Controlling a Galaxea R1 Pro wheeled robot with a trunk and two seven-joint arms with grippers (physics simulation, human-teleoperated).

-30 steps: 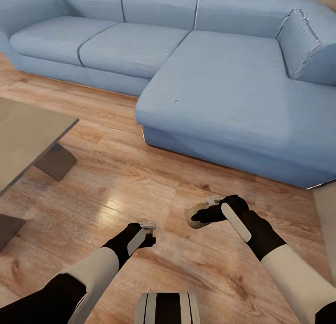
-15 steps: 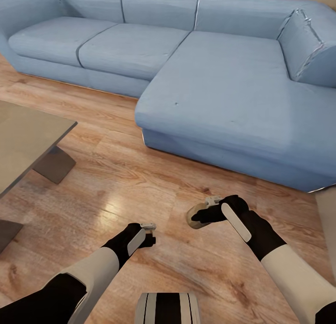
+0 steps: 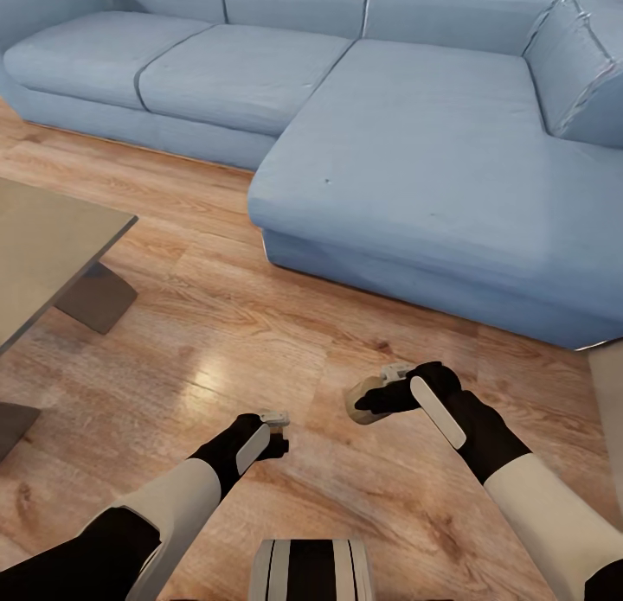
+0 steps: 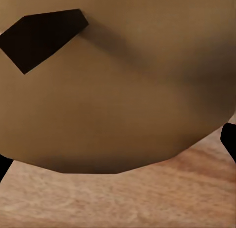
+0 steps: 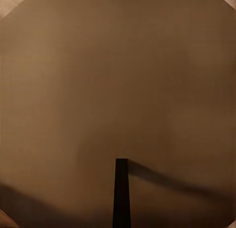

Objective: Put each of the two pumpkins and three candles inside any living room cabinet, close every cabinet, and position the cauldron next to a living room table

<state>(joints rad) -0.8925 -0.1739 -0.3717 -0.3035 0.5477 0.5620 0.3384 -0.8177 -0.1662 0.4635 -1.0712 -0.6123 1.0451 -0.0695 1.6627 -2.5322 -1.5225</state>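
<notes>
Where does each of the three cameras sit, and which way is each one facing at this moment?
Head view: on the robot's head, looking forward and down over the wood floor, blue sofa and table; both forearms, left gripper and right gripper show.
Left wrist view: by the left gripper, looking along its dark fingers at the left candle, floor beyond.
Right wrist view: by the right gripper, close against the right candle.
Shared: head and right wrist views both show the right candle.

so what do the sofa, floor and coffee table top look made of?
Blue corner sofa: matte woven fabric, going by faint weave and seams. Plank floor: glossy varnished wood, with grain and a glare patch. Low grey-beige table top: smooth, material unclear, maybe laminate.
</notes>
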